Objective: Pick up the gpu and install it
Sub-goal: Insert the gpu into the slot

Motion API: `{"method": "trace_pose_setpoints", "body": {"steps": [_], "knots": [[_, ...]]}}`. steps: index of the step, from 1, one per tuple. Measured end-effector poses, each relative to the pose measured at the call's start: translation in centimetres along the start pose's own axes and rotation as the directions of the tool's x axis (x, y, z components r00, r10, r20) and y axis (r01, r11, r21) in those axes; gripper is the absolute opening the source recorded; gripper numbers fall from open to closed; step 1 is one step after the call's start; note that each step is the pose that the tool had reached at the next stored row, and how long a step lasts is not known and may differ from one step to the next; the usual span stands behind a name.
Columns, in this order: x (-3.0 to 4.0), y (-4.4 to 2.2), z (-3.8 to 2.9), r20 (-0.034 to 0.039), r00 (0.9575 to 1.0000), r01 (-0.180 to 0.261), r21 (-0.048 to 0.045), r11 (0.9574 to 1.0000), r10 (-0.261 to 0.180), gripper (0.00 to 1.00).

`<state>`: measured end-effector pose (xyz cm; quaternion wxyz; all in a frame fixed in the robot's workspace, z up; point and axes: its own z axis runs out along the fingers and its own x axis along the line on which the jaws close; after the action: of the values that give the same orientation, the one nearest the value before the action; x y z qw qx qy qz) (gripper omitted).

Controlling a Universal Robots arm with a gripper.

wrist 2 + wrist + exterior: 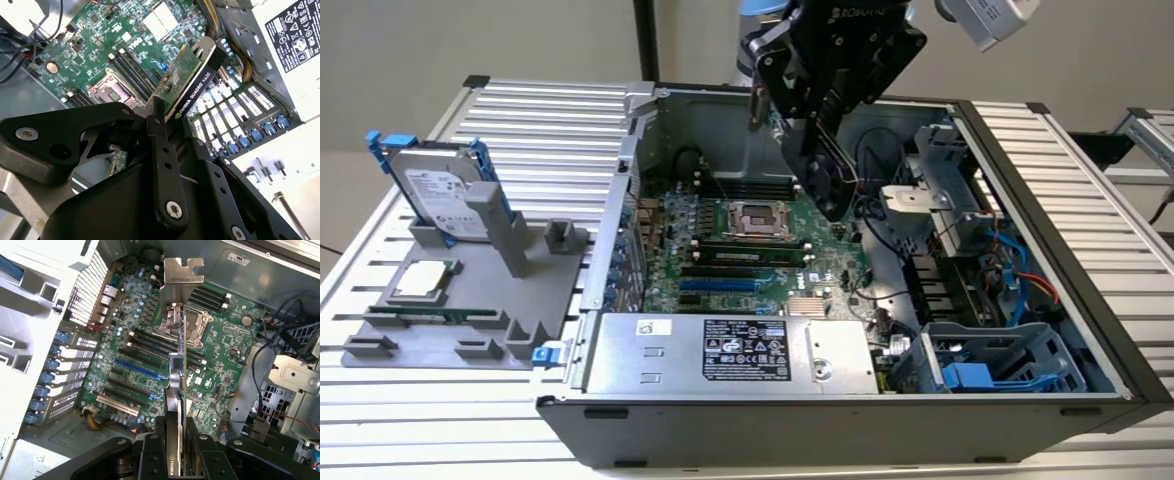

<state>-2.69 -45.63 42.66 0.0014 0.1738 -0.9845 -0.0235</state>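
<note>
The jaws are closed down to the thickness of a single graphics card (pixel 178 365), which is clamped on edge between the two black fingers (pixel 150 452) of the one gripper (pixel 180 440). In both wrist views the card is seen running away from the jaws, green board on one face and black cover on the other, with its one silver bracket (pixel 182 277) at the far end. The card is held above the open computer case (pixel 1021 205), over the one green motherboard (pixel 680 240) and close to the processor socket (pixel 757 218). Its far end does not touch the board. One blue slot (pixel 137 369) is seen on the board among several black ones. One silver power supply (pixel 720 350) is fitted along the case wall nearest the exterior view's camera. The case is set on a ribbed metal table (pixel 520 120), towards the table's edge on the exterior view's right. Near the table's edge on the exterior view's left a grey holder (pixel 480 290) is placed, well apart from the gripper. One hard drive (pixel 438 190) in a blue frame is stood upright in it, and one square processor chip (pixel 424 282) is laid flat on it. A plain pale wall (pixel 480 40) and one dark post (pixel 644 40) are seen behind the table.
</note>
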Motion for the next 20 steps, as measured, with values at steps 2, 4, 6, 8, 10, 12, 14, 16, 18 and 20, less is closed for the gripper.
{"method": "trace_pose_setpoints", "body": {"steps": [2,4,6,8,10,12,14,16,18,20], "knots": [[0.00,0.00,0.00,-0.0001,1.0000,0.003,-0.0001,1.0000,-0.003,0.00],[0.00,0.00,0.00,-0.0002,1.0000,0.004,-0.0001,1.0000,-0.004,0.00],[0.00,0.00,0.00,-0.0003,1.0000,0.005,-0.0001,1.0000,-0.005,0.00],[0.00,0.00,0.00,-0.0002,1.0000,0.005,-0.0001,1.0000,-0.005,0.00],[0.00,0.00,0.00,-0.0003,1.0000,0.006,-0.0001,1.0000,-0.006,0.00],[0.00,0.00,0.00,-0.0004,1.0000,0.007,-0.0001,1.0000,-0.007,0.00],[0.00,0.00,0.00,-0.0005,0.9999,0.010,-0.0001,0.9999,-0.010,0.00],[0.00,0.00,0.00,-0.0008,0.9999,0.016,-0.0001,0.9999,-0.016,0.00],[0.00,0.00,0.00,-0.0012,0.9996,0.027,-0.0003,0.9996,-0.027,0.00],[0.00,0.00,0.00,-0.0019,0.9992,0.040,-0.0002,0.9992,-0.040,0.00]]}}
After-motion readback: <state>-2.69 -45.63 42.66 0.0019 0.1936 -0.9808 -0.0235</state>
